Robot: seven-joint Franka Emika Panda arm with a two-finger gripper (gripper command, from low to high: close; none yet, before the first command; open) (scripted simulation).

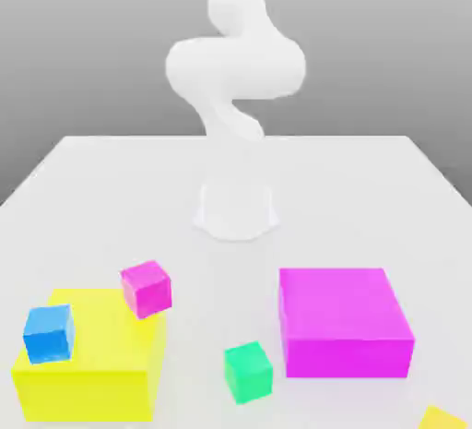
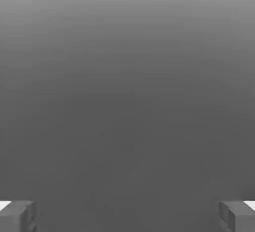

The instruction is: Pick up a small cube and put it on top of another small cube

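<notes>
At the exterior view's left, a big yellow block (image 1: 88, 392) sits on the white counter (image 1: 194, 326), with its top and front faces in plain sight. Over the left part of its top is a small blue cube (image 1: 49, 334), turned a little, its left side overlapping the block's left edge. Next to the right, at the block's far right corner, comes a small magenta cube (image 1: 147, 290); it looks tilted and overlaps the block's edge, and whether it rests on the block or leans out past it cannot be told.

Farther right, between the two big blocks, the small green cube (image 1: 248, 373) lies directly on the counter, turned at an angle and apart from the yellow block. Behind it, near the middle of the view, the white robot arm (image 1: 235, 67) rises from its base (image 1: 236, 210) at the far part of the counter, its upper part running out of the top of the picture.

Just right of the green cube is a big magenta block (image 1: 346, 312), flat and wide on the counter. Last, at the bottom edge near the right corner, part of a yellow object (image 1: 443, 418) pokes in.

In the hand view, the claw (image 2: 127, 217) stands wide, its two fingers well apart with nothing held between them.
</notes>
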